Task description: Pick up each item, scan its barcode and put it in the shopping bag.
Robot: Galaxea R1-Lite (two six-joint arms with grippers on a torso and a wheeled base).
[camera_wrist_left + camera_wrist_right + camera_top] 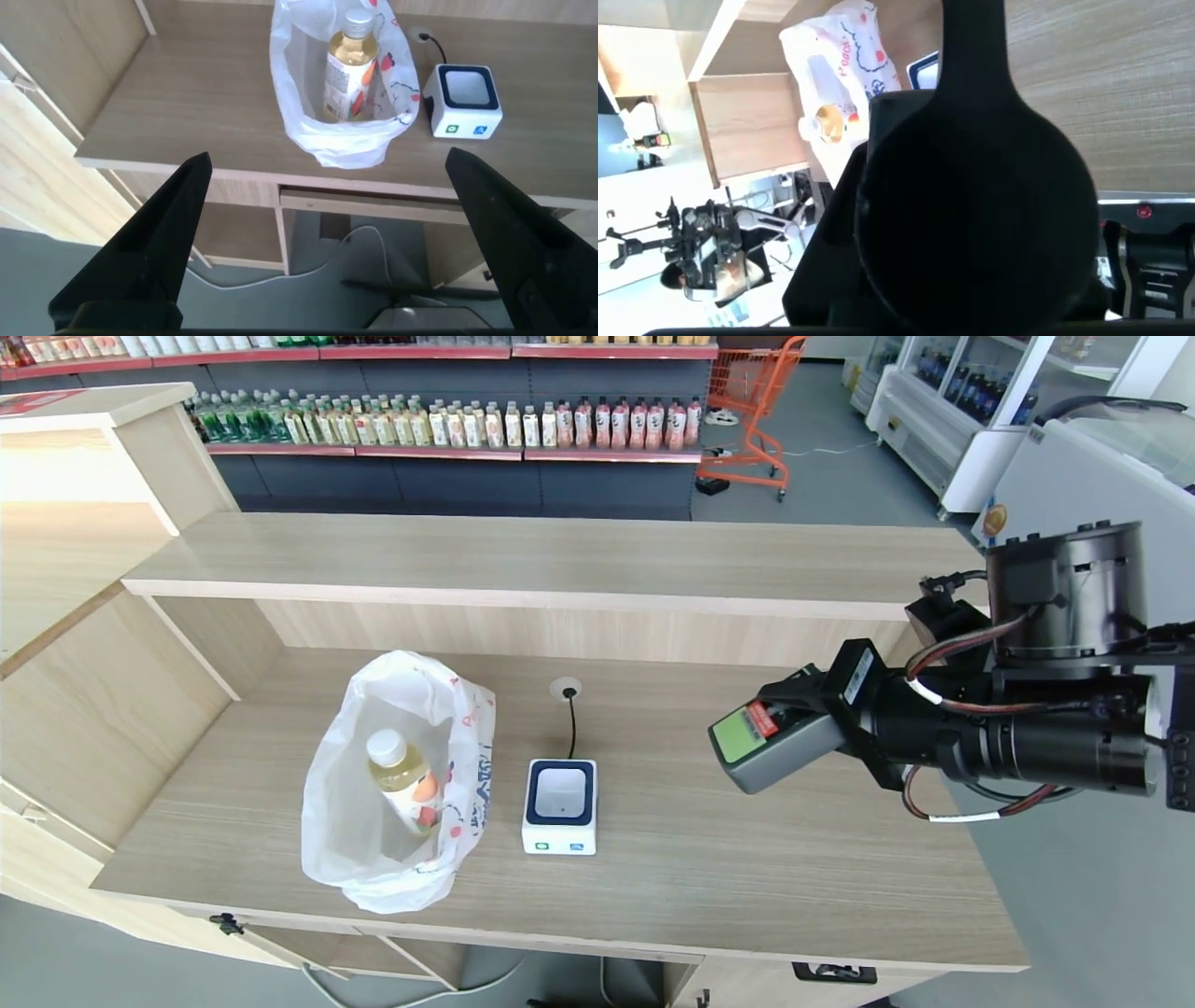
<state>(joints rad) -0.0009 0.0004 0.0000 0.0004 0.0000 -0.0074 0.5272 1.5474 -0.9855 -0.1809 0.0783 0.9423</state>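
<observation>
R gripper [782, 733] pinching a grey-green box [758, 749], held sideways above the counter [747, 877], right of the scanner [560, 805]. Scanner window faces up, so I'd guess the barcode side has to pass down over it. L gripper [329, 159] spread wide, empty, in motion off the counter front by the bag [341, 812]. Bottle [403, 779] upright in bag, bag mouth open for next drop.

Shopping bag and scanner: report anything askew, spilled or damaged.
Nothing stands out. The bottle stands cap-up inside the shopping bag, the scanner sits flat beside it, and the right pincer holds a grey box above the counter.
</observation>
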